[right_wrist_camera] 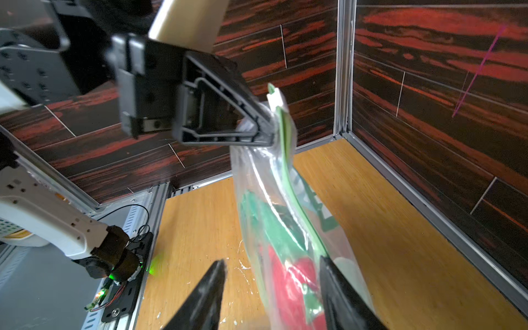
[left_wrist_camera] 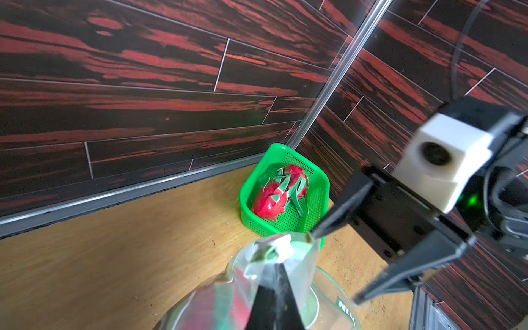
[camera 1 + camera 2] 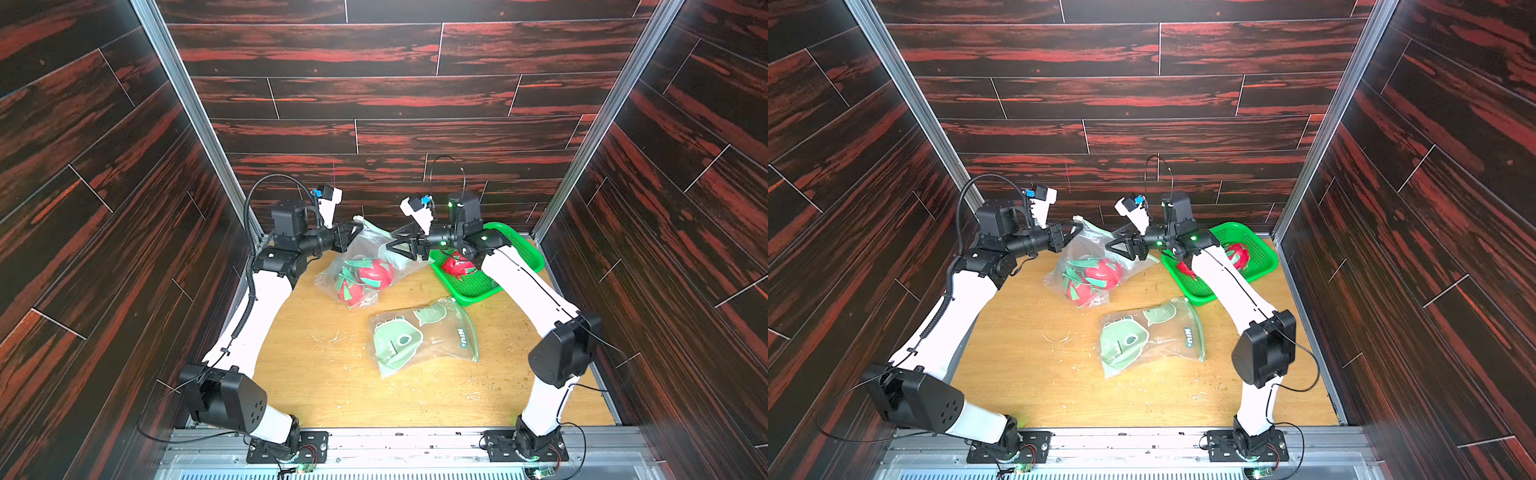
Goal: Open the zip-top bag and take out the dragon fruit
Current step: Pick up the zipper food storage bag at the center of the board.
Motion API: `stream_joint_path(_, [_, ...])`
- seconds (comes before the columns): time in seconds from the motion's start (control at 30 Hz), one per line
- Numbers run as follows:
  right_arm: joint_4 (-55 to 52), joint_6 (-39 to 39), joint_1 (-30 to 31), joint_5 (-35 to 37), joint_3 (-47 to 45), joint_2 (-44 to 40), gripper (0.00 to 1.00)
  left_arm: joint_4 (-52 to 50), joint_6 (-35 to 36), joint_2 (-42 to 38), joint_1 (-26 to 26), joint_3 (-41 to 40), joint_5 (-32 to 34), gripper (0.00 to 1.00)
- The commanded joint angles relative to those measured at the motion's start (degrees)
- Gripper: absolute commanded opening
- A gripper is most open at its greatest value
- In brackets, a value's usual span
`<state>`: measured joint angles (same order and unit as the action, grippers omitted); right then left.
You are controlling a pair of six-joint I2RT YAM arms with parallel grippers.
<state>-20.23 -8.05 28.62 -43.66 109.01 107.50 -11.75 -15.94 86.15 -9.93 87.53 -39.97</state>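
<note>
Mid-opening, the left fingers (image 1: 261,125) pinched the bag's (image 3: 365,245) top corner. The right fingers (image 1: 205,300) gaped astride it, likely needing the opposite lip.

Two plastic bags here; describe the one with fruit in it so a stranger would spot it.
Find the green basket in the far right corner. Beside it, toward the middle, a clear zip-top bag is held up by the shut left tool. Unlike the flat empty bag nearer the front, it bulges with red-pink dragon fruit.
</note>
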Motion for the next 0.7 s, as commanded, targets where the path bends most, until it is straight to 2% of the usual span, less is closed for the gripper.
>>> stream_joint_path(0.0, [-3.67, -2.03, 0.38, 0.88, 3.58, 2.02, 0.56, 7.76, -0.84, -4.48, -0.36, -0.22, -2.63, 0.0])
stream_joint_path(0.13, [-6.18, -2.93, 0.95, 1.12, 6.22, 4.04, 0.56, 11.97, -3.41, -5.11, -0.58, -2.74, -3.93, 0.0])
stream_joint_path(0.3, [-8.03, -4.58, 1.85, 3.14, 7.2, 5.19, 0.56, 11.14, -3.2, -5.49, -0.68, -2.97, -4.54, 0.0])
stream_joint_path(0.5, [-9.88, -5.96, 2.68, 2.04, 8.6, 6.39, 0.56, 11.48, -3.44, -6.63, -0.75, -3.93, -4.42, 0.0])
stream_joint_path(0.57, [-10.72, -6.31, 2.97, 2.02, 9.68, 7.03, 0.49, 11.57, -3.74, -6.83, -0.75, -4.24, -4.44, 0.0])
stream_joint_path(0.67, [-11.57, -6.28, 3.08, 1.69, 11.4, 7.81, 0.24, 11.56, -3.74, -7.46, -0.72, -4.98, -4.25, 0.0])
